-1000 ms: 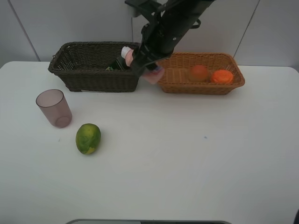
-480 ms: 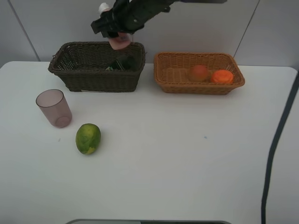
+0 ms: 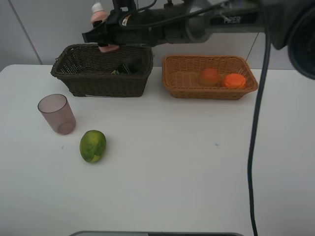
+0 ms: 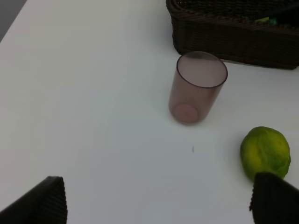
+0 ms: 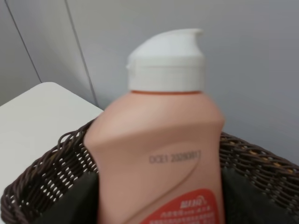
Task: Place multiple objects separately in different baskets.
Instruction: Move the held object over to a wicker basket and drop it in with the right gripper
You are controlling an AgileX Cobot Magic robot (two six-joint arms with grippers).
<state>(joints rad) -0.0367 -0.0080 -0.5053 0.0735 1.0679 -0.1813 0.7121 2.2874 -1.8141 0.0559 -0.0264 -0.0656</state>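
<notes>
Leftward since a moment ago, my right hand (image 3: 103, 35) carries the pink bottle (image 3: 99, 17), pinched cap-up, above the dark basket (image 3: 98, 84); my left hand (image 4: 159, 201) hangs spread over the table (image 3: 172, 172) by the cup (image 4: 198, 86).

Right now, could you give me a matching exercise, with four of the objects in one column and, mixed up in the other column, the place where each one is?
Objects:
1. pink bottle
2. mauve cup
3. green fruit
4. orange

Places:
A. in the light basket
B. upright on the table
C. held in the right gripper, by the dark basket
D. lying on the table beside the cup

Pairs: 1-C, 2-B, 3-D, 4-A
</notes>
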